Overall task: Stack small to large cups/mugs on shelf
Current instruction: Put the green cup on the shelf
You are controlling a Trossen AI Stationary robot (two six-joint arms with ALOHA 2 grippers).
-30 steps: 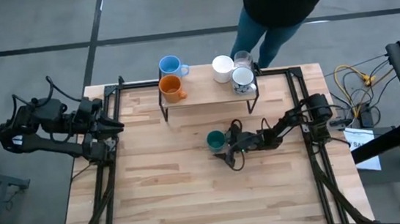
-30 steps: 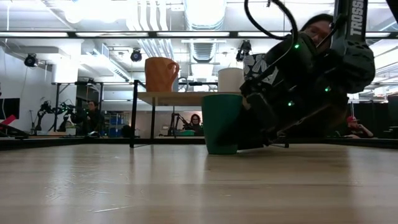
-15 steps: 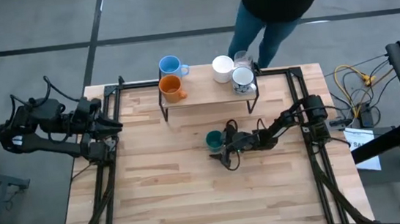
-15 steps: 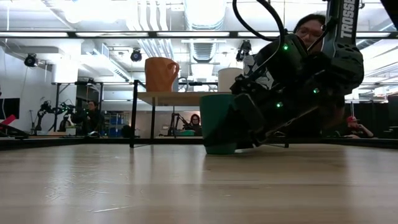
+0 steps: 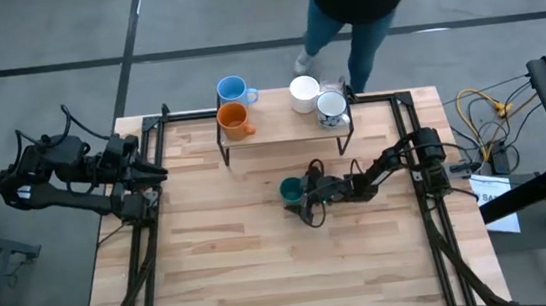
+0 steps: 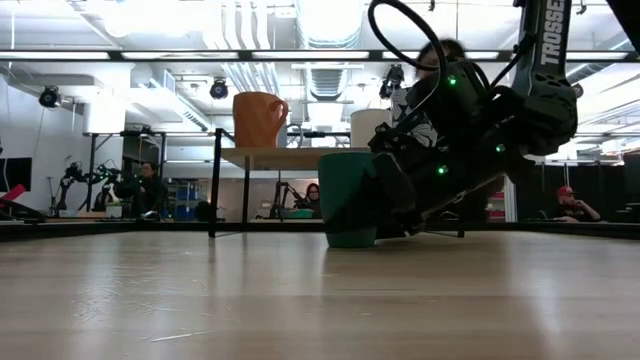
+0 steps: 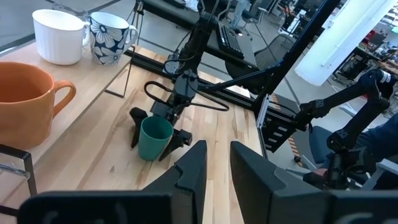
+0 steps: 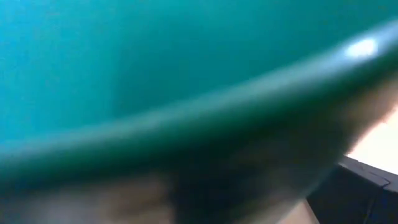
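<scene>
The right gripper [image 5: 302, 192] stood open around the green cup [image 5: 292, 188], which looked light, stiff and smooth; squeezing its sides seemed best.

Open tabletop [image 5: 243, 256] in front and left of the green cup [image 5: 292, 188]. Behind it, blocked by the shelf [image 5: 281, 132] and its mugs [image 5: 234, 123].

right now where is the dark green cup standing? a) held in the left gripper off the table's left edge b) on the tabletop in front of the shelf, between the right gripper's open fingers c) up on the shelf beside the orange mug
b: the dark green cup stands on the tabletop in front of the shelf, with the right gripper open around it; the orange mug is up on the shelf.
</scene>
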